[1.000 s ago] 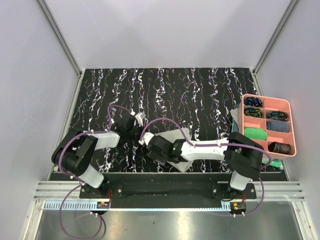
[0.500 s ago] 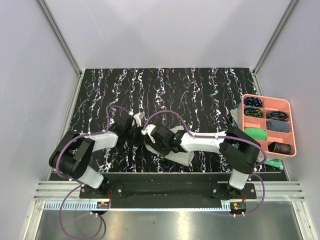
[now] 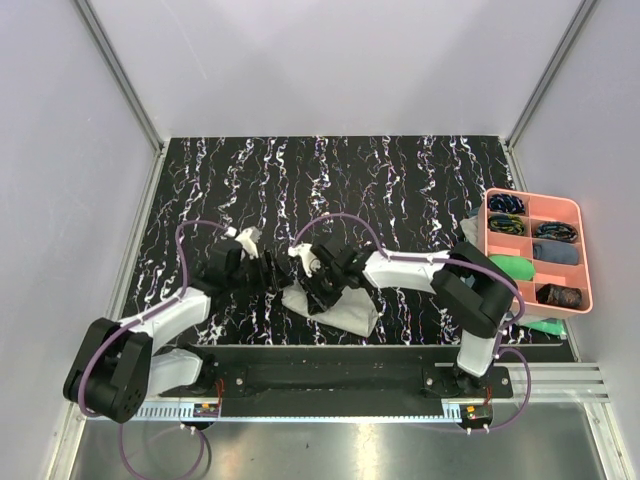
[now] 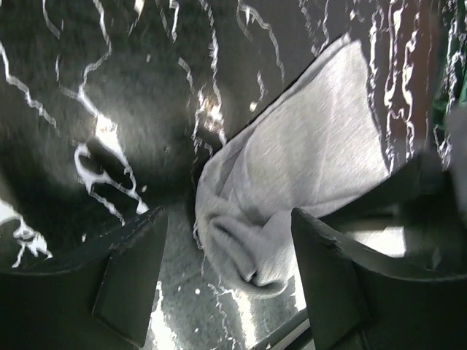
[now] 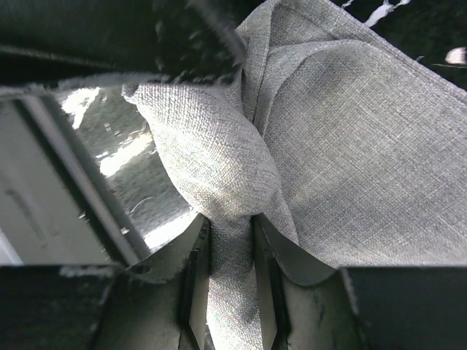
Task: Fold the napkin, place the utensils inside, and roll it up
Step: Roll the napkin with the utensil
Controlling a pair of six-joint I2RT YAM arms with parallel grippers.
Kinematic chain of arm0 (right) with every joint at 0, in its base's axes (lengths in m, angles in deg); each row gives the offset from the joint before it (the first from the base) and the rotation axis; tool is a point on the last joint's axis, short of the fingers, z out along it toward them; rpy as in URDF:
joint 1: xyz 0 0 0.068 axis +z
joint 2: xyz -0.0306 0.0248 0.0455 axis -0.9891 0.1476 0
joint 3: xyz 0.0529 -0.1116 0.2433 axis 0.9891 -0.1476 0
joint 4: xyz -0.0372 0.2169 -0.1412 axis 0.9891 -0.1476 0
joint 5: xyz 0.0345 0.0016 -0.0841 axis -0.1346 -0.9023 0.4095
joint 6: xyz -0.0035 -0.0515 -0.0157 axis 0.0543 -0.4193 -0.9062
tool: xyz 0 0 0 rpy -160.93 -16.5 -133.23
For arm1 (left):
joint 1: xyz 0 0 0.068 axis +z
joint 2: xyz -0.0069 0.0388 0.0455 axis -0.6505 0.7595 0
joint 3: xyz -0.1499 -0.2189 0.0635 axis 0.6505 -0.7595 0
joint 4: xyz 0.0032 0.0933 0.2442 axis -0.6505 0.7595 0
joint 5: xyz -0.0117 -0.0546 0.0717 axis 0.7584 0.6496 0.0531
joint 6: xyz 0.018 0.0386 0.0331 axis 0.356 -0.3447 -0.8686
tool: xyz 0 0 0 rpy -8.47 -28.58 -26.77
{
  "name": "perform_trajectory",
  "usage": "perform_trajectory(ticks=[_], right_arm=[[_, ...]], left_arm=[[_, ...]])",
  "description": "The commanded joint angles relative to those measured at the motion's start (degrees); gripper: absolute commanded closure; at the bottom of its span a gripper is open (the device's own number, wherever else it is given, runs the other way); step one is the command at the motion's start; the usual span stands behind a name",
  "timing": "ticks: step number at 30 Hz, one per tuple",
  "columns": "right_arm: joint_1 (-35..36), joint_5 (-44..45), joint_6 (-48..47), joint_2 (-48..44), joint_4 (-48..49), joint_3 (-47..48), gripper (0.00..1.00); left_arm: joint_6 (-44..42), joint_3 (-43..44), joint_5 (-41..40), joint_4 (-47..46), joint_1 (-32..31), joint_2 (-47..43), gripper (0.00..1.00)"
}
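Lying low on the table (image 3: 400, 180), close to its front edge, the napkin (image 3: 347, 311) is seen as a pale grey cloth, partly folded and bunched up at its left end. Its long edge runs slanting away from that bunch, and one corner points toward the table's front edge.

The bunched end is pinched by the right gripper (image 5: 230, 227). Its fingers (image 5: 292, 262) are closed tight on a strip of cloth, and a fat fold is puffed up just past them.

The left gripper (image 4: 228, 219) is spread wide open and nothing is held by it. The bunched end is seen between its fingers (image 4: 135, 277), nearer to the right-hand one. Whether that finger is touched by the cloth cannot be told.

From above, the two grippers are set tip to tip over the napkin's left end, so little room is left between them. Both arms are stretched low across the front of the table.

Behind the napkin a wide stretch of dark, white-streaked table is seen, up to the back wall. More table is seen on the left, out to the side wall.

On the right, the tray (image 3: 587, 250) is set at the table's edge, well apart from the napkin. The right arm's elbow is between the two. Rolled cloths (image 3: 555, 253) are kept in the tray's boxes.
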Motion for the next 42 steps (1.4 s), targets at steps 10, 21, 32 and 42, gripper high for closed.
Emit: perform_trajectory(ticks=[10, 21, 32, 42], right_arm=[[-5.1, -17.2, -0.2, 9.1, -9.0, 2.9, 0.65], [-7.4, -18.3, -0.5, 12.7, -9.3, 4.0, 0.64], [-8.8, -18.1, -0.8, 13.6, -9.4, 4.6, 0.63], [-8.5, -8.8, -0.5, -2.5, -11.0, 3.7, 0.43]], left_arm=[[1.3, -7.7, 5.7, -16.4, 0.0, -1.1, 0.34], [4.7, -10.5, 9.0, -23.9, 0.0, 0.1, 0.34], [3.6, -10.0, 9.0, -19.7, -0.2, 3.7, 0.82], [2.3, -6.3, 4.3, -11.6, -0.1, 9.2, 1.00]])
